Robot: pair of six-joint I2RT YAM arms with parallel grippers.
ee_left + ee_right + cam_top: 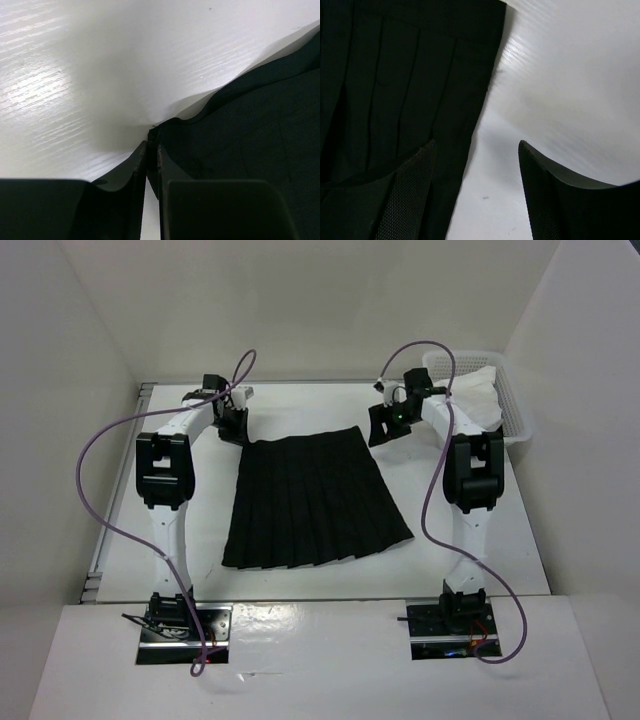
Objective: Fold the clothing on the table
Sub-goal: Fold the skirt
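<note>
1. Pinching one waistband corner of the black pleated skirt with the left gripper, closed to a thin slit on the raised fabric edge.
2. Straddling the opposite waistband corner with the right gripper, spread wide and holding nothing: one finger above pleats, the other above bare tabletop.
3. Lying flat and fully spread at the middle of the table, waistband toward the far wall, flared hem toward the arm bases.
4. No fold made yet, by the look of it; judged at the opening step, with one corner secured and the second grasp, the lift and every fold left to do.
5. Set on a glossy white surface, with a metal rail along the left edge and a white mesh basket holding white cloth at the far right corner.
6. Boxed in by plain white walls on three sides.
</note>
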